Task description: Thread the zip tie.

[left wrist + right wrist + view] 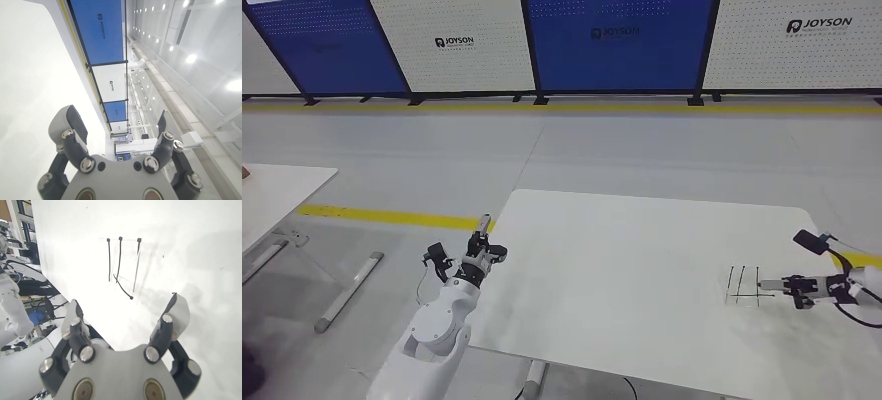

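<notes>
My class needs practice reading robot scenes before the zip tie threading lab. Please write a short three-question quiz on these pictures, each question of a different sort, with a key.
1. Multiple choice: how many black zip ties lie on the white table? A two; B four; C six.
2. True or false: the left gripper is shut on a zip tie.
3. Short answer: which gripper hangs nearer the zip ties?
Key: 1 B. 2 False: its fingers are open and hold nothing. 3 The right gripper, also open.

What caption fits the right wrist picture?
Open right gripper faces four black zip ties on the white table.
</notes>
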Robot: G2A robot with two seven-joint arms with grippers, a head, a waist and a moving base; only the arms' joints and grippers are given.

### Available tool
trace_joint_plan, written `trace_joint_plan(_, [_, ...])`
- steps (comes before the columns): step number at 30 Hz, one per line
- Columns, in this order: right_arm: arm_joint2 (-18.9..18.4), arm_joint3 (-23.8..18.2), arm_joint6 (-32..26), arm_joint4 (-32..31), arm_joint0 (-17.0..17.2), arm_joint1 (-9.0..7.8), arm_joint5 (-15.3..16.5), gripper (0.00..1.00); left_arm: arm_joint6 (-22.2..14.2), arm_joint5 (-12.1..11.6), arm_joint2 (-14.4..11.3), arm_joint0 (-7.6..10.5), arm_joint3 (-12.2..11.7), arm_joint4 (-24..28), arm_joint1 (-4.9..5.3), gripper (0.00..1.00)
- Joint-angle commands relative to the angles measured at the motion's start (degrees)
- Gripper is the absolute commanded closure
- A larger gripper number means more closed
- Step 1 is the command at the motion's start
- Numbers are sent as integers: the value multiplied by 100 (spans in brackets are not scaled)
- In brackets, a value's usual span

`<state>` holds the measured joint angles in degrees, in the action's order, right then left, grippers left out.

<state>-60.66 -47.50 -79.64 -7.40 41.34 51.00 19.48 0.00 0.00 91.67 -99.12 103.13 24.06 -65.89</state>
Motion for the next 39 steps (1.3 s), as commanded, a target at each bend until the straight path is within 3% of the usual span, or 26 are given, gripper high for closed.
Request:
trace_joint_plan(1, [106, 94, 0, 47, -66, 18, 0, 29, 0, 0, 0, 0, 0, 0, 0, 0])
trace_joint_plan(6, [305, 291, 0, 187, -175, 56, 0, 42, 0, 0, 0, 0, 0, 0, 0, 0])
trace_joint_plan(11, [459, 471, 0, 304, -268, 82, 0, 35, 0, 0, 0, 0, 0, 0, 0, 0])
trace_joint_plan(13, [508, 535, 0, 353, -296, 92, 0, 50, 0, 0, 0, 0, 0, 0, 0, 0])
trace_joint_plan(39, [906, 982, 0, 657, -590, 128, 0, 71, 0, 0, 0, 0, 0, 0, 0, 0])
